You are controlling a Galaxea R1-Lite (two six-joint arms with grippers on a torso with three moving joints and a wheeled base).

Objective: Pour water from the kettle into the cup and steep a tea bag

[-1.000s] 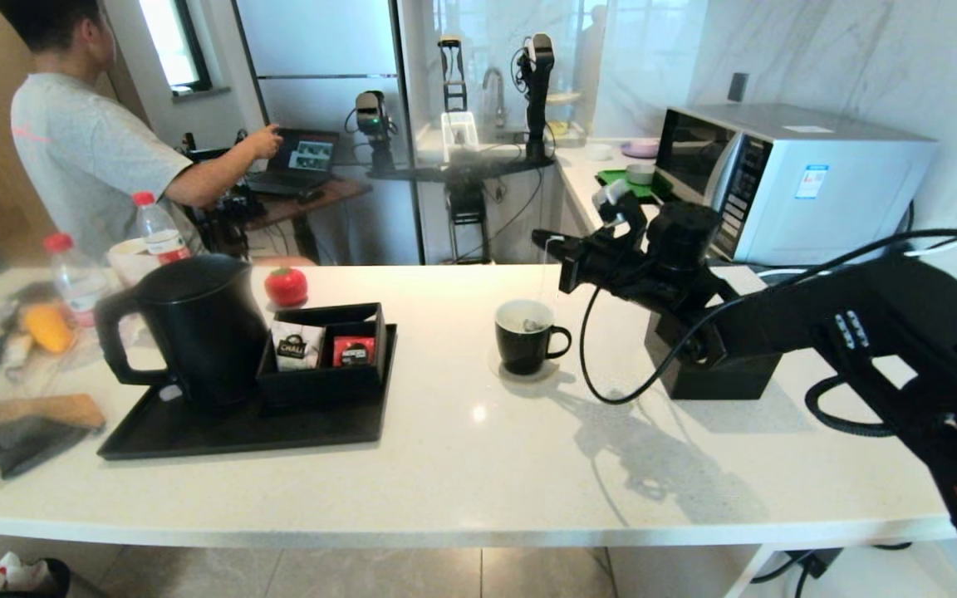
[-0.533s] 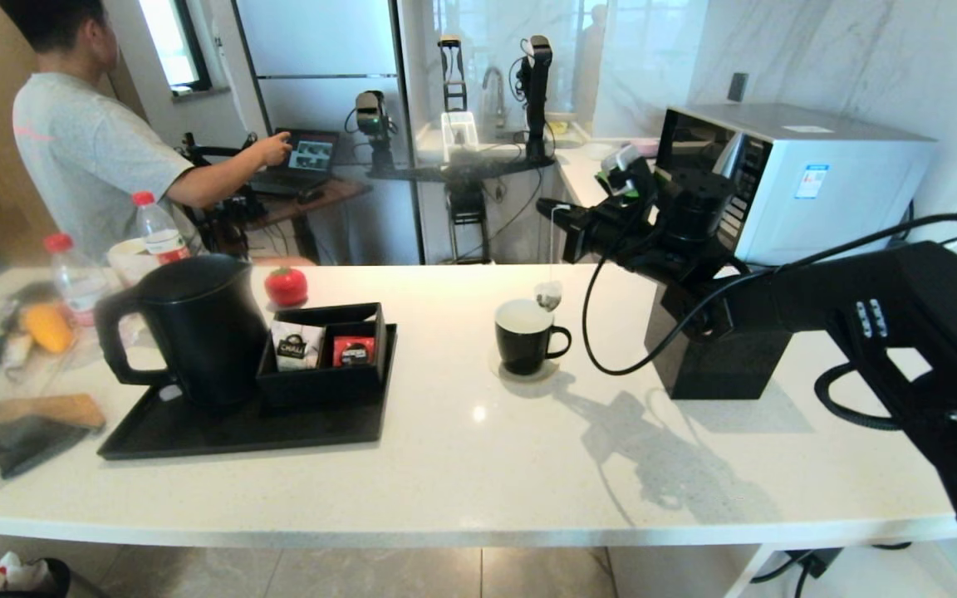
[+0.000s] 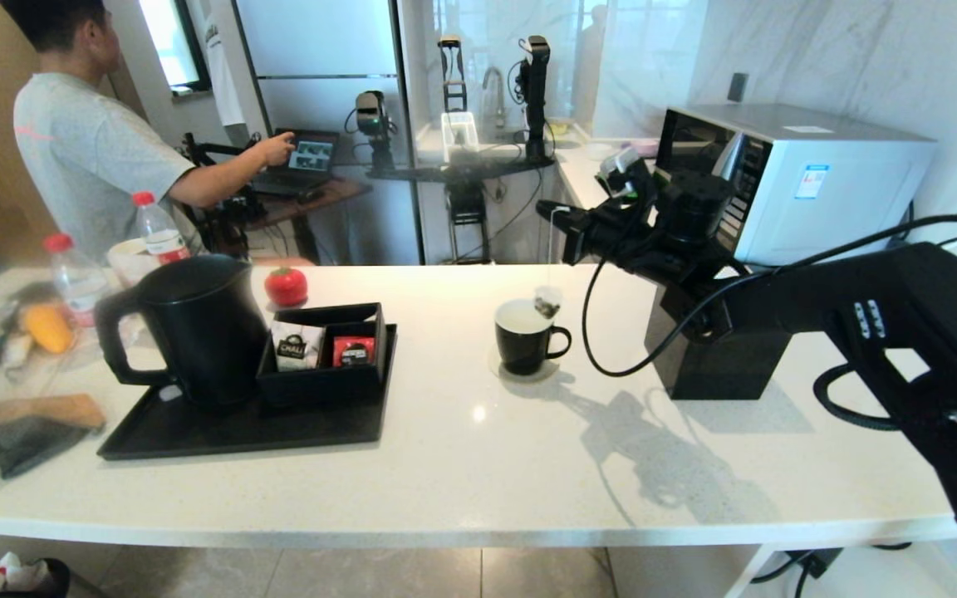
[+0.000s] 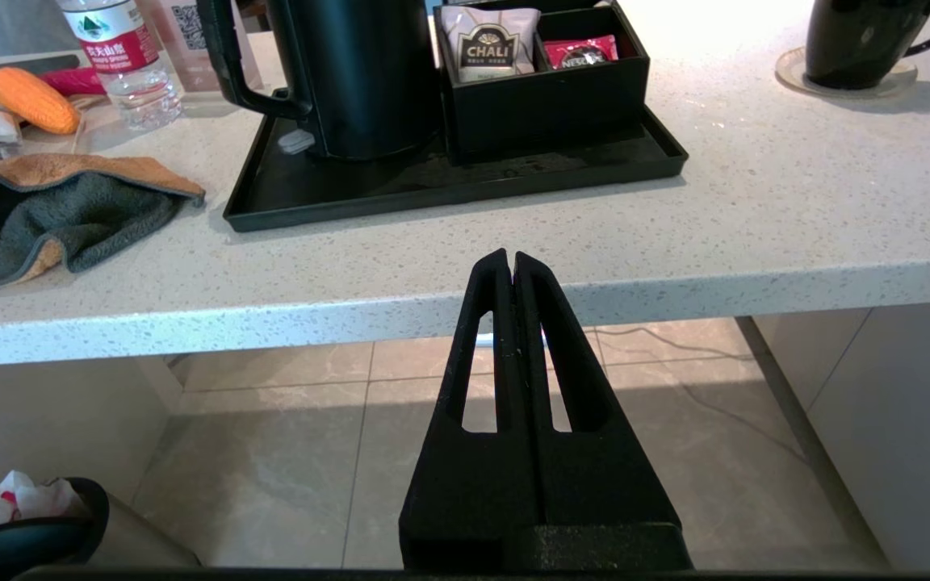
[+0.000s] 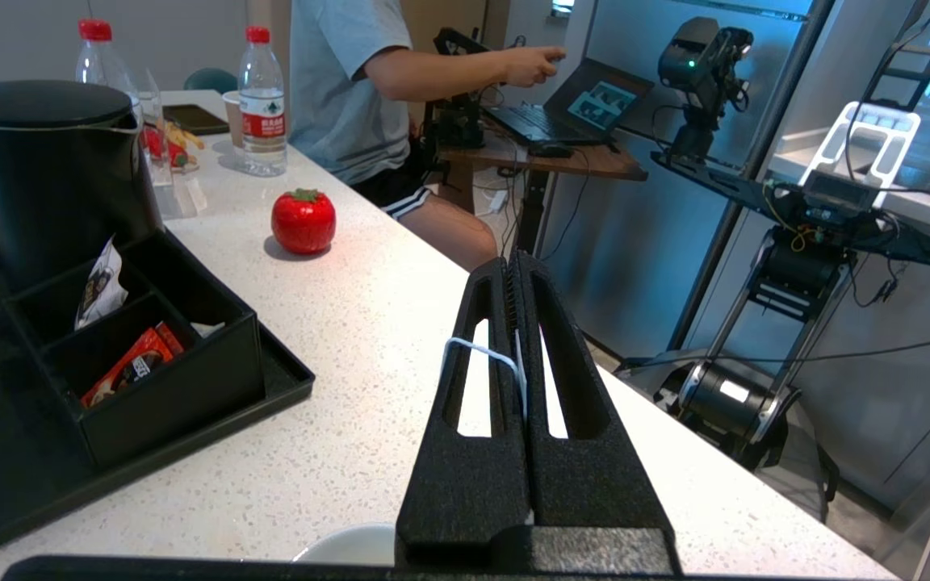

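The black kettle point(image 3: 188, 328) stands on the left end of a black tray point(image 3: 196, 432). The black cup point(image 3: 526, 336), white inside, sits on a coaster mid-counter. My right gripper point(image 3: 547, 209) hovers high above the cup's right side, shut on the string point(image 5: 481, 349) and tag of the tea bag point(image 3: 547, 301). The bag hangs just over the cup's rim, at its handle side. In the right wrist view the gripper point(image 5: 513, 262) has the string looped over one finger, and the cup's rim point(image 5: 348, 545) peeks out below. My left gripper point(image 4: 513, 260) is shut and empty, parked below the counter's front edge.
A black box point(image 3: 325, 365) on the tray holds a CHALI packet point(image 3: 294, 349) and a red packet point(image 3: 353, 350). A red tomato-shaped thing point(image 3: 286, 286), water bottles point(image 3: 159, 228) and a cloth point(image 3: 13, 432) lie left. A black block point(image 3: 719, 365) and microwave point(image 3: 786, 178) stand right.
My right gripper rose and lifted the tea bag out of the cup; over the last half second the bag settled slightly lower, close over the rim. The left arm stayed put.
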